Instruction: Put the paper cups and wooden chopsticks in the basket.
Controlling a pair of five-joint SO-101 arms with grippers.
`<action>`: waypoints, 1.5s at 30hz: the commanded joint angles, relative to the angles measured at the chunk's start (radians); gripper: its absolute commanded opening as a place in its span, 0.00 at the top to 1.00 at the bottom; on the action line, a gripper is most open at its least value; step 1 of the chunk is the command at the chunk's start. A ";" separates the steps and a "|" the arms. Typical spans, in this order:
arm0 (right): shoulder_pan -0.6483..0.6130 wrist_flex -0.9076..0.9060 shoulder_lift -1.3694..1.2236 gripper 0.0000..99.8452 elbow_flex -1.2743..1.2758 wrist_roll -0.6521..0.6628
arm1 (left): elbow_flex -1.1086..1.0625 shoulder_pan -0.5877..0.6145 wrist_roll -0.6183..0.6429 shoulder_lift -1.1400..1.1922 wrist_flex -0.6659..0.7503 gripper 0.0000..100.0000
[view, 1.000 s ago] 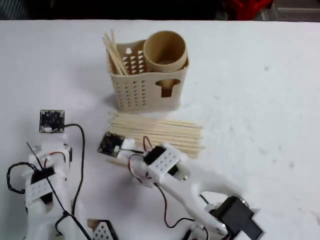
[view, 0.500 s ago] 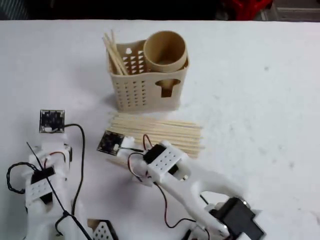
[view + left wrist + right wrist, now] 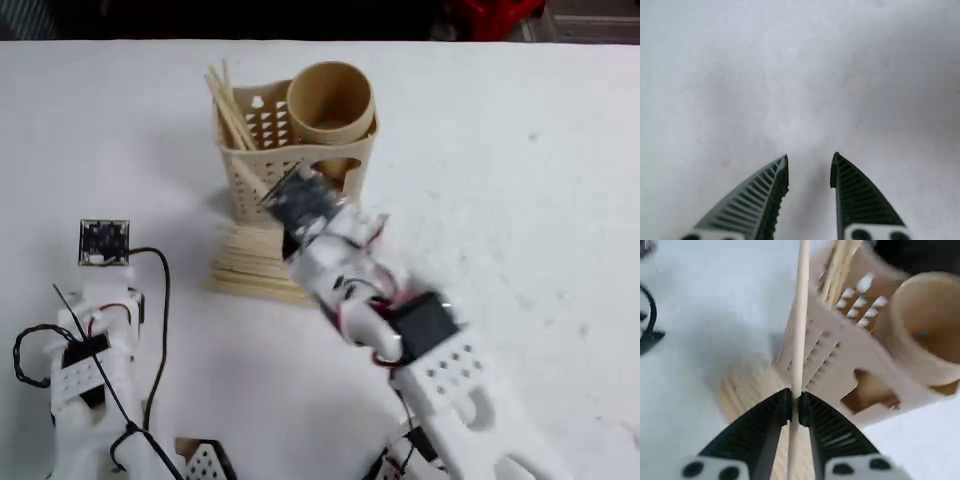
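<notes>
Being clamped in the right gripper, one chopstick was held just before the basket, near the far edge of the table; the left gripper was seen parted. The stick could be jammed against the basket's wall if lowered short.

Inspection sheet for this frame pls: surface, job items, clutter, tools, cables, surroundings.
Surface: white table, bare patches show faint smudges and small dark specks.
Job's things: basket upright, holding one paper cup and several chopsticks; chopstick pile on the table in front of it.
Clutter: nothing seen.
Tools: right tool shut on a single chopstick, close to the basket; left tool open over bare table.
Cables: black cable looped by the left arm; red wires on the right arm.
Surroundings: dark beyond the far edge; red object there.
</notes>
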State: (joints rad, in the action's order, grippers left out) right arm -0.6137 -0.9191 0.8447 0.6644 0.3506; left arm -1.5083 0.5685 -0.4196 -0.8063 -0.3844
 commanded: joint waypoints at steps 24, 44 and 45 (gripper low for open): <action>0.024 0.265 -0.923 0.98 -1.220 -0.232 | 0.006 0.002 -0.003 -0.024 0.011 0.85; 0.024 -0.108 -0.911 0.93 -1.220 -0.229 | 0.006 0.002 -0.006 -0.024 0.011 0.85; 0.024 -0.160 -0.901 0.93 -1.220 -0.229 | 0.006 0.002 -0.006 -0.024 0.011 0.85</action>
State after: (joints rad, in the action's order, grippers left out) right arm -0.5938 -0.8746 -0.1373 -0.5033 0.1312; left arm -1.5083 0.5685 -0.4196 -0.8063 -0.3844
